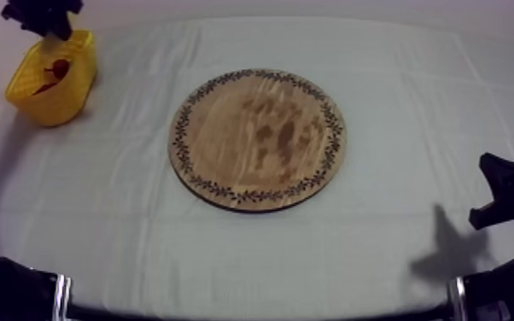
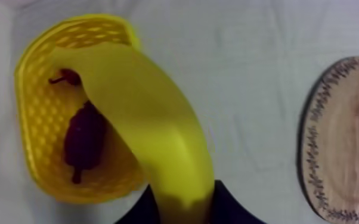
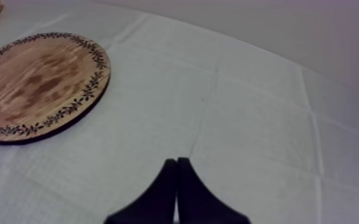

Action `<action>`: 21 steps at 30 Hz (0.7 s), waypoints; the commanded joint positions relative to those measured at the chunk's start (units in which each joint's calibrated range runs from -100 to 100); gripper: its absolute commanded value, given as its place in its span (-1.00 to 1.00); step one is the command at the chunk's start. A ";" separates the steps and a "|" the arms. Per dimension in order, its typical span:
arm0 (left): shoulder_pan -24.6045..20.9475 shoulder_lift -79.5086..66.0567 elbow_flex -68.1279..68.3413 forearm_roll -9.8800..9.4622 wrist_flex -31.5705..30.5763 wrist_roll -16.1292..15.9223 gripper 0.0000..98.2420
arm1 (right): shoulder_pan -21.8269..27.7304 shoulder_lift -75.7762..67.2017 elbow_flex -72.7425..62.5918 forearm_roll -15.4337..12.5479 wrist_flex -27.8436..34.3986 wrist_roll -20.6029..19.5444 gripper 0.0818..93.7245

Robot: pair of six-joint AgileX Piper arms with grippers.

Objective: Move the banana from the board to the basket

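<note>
My left gripper (image 1: 49, 24) hangs over the yellow plastic lattice basket (image 1: 51, 85) at the table's far left. Its black fingers (image 2: 232, 210) are clamped on one end of the curved yellow toy banana (image 2: 152, 131), whose other end reaches over the basket's inside. In there lie a small red fruit (image 2: 68, 76) and a darker red piece (image 2: 85, 140) (kind unclear). The round wooden board with a patterned rim (image 1: 258, 139) sits mid-table. My right gripper (image 3: 177, 179) sits low at its side, fingers pressed together above the grey-white cloth (image 3: 265, 119).

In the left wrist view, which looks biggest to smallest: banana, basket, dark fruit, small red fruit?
The basket and banana look alike; the banana is nearer the camera, so unsure.
Then dark fruit.
Then small red fruit.
</note>
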State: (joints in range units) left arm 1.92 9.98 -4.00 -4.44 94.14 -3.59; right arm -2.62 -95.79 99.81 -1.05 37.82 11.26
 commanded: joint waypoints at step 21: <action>-8.96 6.28 -3.41 1.11 -2.83 -4.34 0.55 | 0.01 0.03 -0.03 0.00 0.01 0.00 -1.00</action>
State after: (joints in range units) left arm -6.98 16.55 -7.40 -3.25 91.36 -7.97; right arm -2.62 -95.79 99.81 -1.05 37.87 11.29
